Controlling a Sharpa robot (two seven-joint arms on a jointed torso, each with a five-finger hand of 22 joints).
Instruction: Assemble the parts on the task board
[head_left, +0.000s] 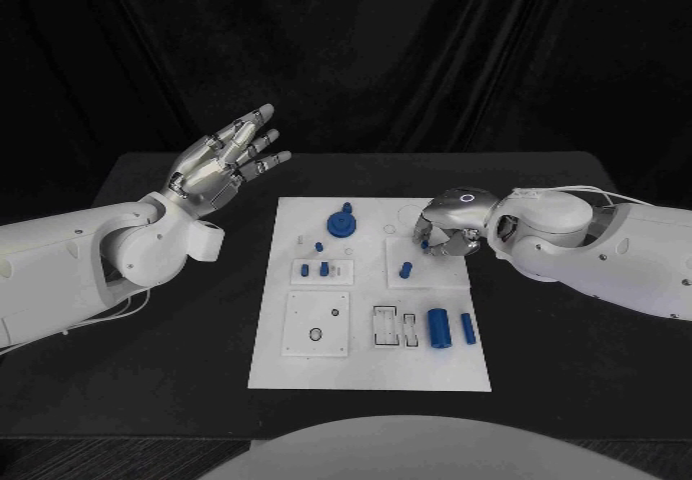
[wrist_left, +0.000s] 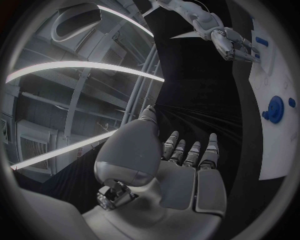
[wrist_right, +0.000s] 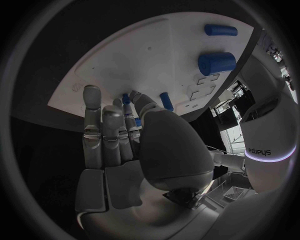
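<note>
On the table: a black table (head_left: 173, 390) with a white task board (head_left: 369, 372) lying flat in its middle, about as long as it is wide.
Board, far end: a round blue part with a knob (head_left: 342, 222) stands near the far edge; the left wrist view shows it as a blue disc with a smaller blue piece close by.
Board, middle: two small blue parts (head_left: 316, 268) stand in a raised oblong block on the left side, and one short blue peg (head_left: 407, 268) stands upright in a square block on the right side.
Board, near end: a thick blue cylinder (head_left: 438, 327) and a thinner blue cylinder (head_left: 467, 327) lie side by side on the right; beside them are outlined slots, and to the left is a white square plate with a small hole.
Left hand: the left hand (head_left: 225, 158) is raised above the table, left of the board's far corner and well apart from it, palm open, fingers spread and holding nothing.
Right hand: the right hand (head_left: 444, 232) is over the board's right side, just beyond the blue peg; its fingers reach down together toward the board, fingertips (wrist_right: 92, 95) near small blue parts. Whether they hold or touch a part cannot be told.
</note>
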